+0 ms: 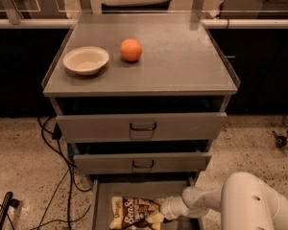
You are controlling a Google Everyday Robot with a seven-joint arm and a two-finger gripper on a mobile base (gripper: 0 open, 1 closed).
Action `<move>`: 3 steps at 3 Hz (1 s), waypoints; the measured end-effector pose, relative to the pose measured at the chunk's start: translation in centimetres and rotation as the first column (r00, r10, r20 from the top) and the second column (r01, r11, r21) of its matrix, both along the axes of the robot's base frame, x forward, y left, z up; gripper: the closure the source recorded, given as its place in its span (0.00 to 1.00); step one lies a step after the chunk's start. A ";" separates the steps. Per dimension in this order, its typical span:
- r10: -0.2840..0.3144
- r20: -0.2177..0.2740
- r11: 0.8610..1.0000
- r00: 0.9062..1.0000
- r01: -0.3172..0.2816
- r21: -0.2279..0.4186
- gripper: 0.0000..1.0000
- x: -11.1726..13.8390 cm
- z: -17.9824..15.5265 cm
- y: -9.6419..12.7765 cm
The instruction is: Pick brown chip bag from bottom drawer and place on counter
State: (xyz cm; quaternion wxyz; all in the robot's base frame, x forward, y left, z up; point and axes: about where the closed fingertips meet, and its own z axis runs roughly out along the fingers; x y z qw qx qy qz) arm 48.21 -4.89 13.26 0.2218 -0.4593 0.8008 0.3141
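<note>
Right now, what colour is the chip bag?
Dark brown bag, white lettering; camera view. Tool at its edge.

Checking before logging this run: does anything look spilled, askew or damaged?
Nothing stands out. The bowl and orange sit tidy on the counter; the brown chip bag lies in the bottom drawer, gripper at its right end.

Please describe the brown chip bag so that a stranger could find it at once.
Look at the grey metal drawer cabinet, then its lowest open drawer near the floor. A crinkly dark-brown bag with white lettering lies there, the robot's pale gripper at its right edge. Unlike the cream bowl and orange fruit, it is not on top.
</note>
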 end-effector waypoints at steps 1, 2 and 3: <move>0.000 0.000 1.000 1.000 0.000 0.000 0.74 0.0 0.0 0.0; 0.001 0.000 1.000 1.000 -0.001 0.000 1.00 0.0 0.0 0.0; 0.002 -0.001 1.000 1.000 -0.002 0.001 1.00 0.0 0.0 0.1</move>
